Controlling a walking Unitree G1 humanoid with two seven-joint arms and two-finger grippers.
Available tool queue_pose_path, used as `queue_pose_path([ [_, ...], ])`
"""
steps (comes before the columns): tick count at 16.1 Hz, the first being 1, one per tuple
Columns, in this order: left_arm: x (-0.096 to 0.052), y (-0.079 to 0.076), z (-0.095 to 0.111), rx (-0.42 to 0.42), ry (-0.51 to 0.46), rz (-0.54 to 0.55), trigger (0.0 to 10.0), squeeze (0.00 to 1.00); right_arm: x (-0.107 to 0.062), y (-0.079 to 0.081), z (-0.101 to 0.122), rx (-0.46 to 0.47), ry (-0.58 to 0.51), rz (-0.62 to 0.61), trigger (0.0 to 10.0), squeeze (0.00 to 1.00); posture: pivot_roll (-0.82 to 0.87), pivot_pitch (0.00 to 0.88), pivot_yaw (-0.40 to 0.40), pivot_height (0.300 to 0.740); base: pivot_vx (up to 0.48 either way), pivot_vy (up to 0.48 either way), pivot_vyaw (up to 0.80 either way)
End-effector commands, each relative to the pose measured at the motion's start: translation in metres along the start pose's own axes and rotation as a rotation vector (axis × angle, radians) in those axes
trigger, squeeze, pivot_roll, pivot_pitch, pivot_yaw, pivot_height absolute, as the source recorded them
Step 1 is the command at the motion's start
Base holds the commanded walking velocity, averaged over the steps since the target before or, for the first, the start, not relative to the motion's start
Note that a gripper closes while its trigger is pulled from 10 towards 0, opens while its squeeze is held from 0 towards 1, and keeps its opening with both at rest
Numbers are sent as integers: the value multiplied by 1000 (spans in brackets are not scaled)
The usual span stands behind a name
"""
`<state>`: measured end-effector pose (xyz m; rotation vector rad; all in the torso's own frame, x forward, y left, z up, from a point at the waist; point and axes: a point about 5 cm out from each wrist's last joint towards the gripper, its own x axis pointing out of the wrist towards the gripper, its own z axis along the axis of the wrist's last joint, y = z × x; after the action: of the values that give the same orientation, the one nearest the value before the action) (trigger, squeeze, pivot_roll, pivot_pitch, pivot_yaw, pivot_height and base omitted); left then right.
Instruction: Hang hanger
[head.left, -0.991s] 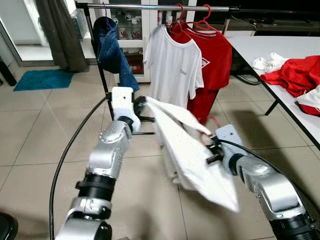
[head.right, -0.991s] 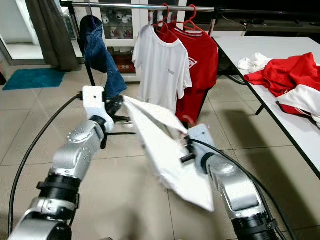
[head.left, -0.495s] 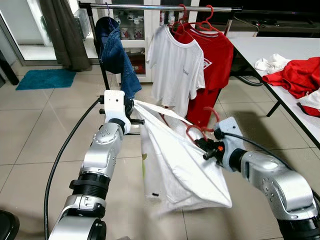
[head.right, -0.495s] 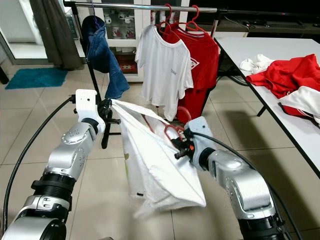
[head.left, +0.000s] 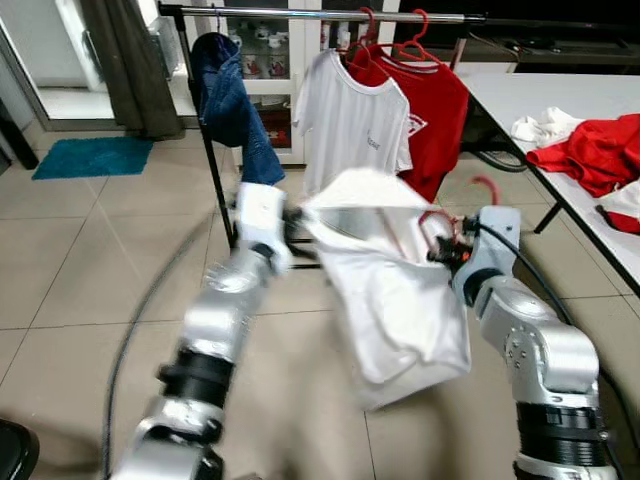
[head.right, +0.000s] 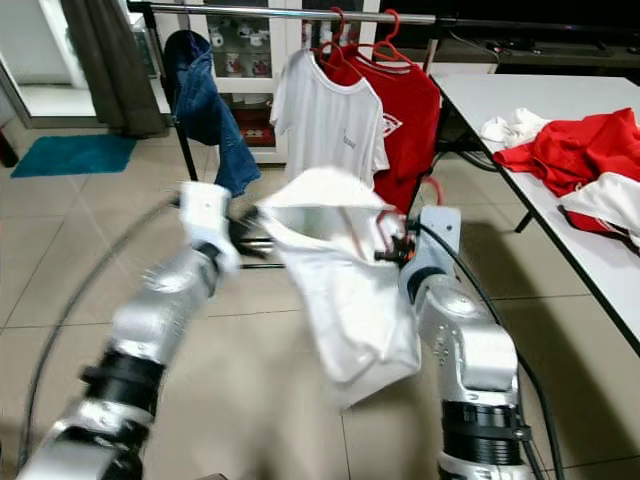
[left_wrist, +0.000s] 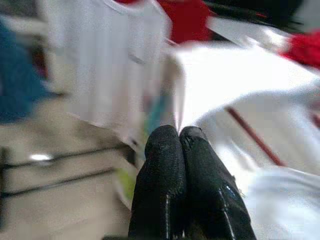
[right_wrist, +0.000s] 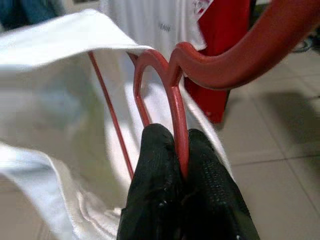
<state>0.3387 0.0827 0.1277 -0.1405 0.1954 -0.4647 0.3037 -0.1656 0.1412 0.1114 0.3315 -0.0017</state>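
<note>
The right gripper (right_wrist: 175, 165) pinches the red hanger (right_wrist: 172, 95) while the left gripper (left_wrist: 179, 145) clamps the white shirt (head.left: 400, 300), spreading it for hanging

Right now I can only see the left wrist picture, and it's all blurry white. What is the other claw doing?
Observer: The right claw is pinching a red hanger by its loop.
Operator: Is my left claw holding anything?
Observer: Yes, an edge of the white shirt stretched between both arms.
Operator: Where does the hanger go?
Observer: A clothes rail stands ahead, with a hung white T-shirt and red T-shirt.
</note>
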Motion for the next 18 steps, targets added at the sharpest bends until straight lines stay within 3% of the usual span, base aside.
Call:
queue_pose_path([
  [1,1,-12,-3,-23,25,-68,0,0,2,6,13,-22,-66,-13,10000,0,-171,0,-13,740,0,0,0],
  [4,4,-42,-7,-94,65,-219,0,0,2,33,16,-54,-104,95,10000,0,-171,0,-10,740,0,0,0],
  [6,4,-43,-5,-115,57,-232,0,0,2,36,17,-61,-116,111,10000,0,-172,0,-8,740,0,0,0],
  [8,4,-48,2,-181,30,-280,0,0,0,46,14,-119,-99,209,10000,0,-172,0,-7,740,0,0,0],
  [10,3,-50,11,-128,-27,-307,0,0,-5,59,-9,-318,8,355,10000,0,-172,0,-6,740,0,0,0],
  [11,3,-49,13,-107,-35,-303,0,0,-5,58,-15,-353,30,365,10000,0,-172,0,-6,740,0,0,0],
  [12,2,-43,16,-8,-28,-283,0,0,-6,55,-20,-380,51,371,10000,0,-172,0,-6,740,0,0,0],
  [14,0,-29,12,147,23,-252,0,0,-7,50,-22,-398,64,390,10000,0,-169,0,-6,740,0,0,0],
  [16,-3,-14,10,222,60,-207,0,0,-10,46,-27,-450,115,451,10000,0,-169,0,-6,740,0,0,0],
  [17,-6,-3,11,249,71,-184,0,0,-7,40,-17,-335,70,395,10000,0,-169,0,-6,740,0,0,0],
  [18,-7,-2,11,260,81,-190,0,0,-8,41,-13,-302,58,431,10000,0,-169,0,-6,740,0,0,0],
])
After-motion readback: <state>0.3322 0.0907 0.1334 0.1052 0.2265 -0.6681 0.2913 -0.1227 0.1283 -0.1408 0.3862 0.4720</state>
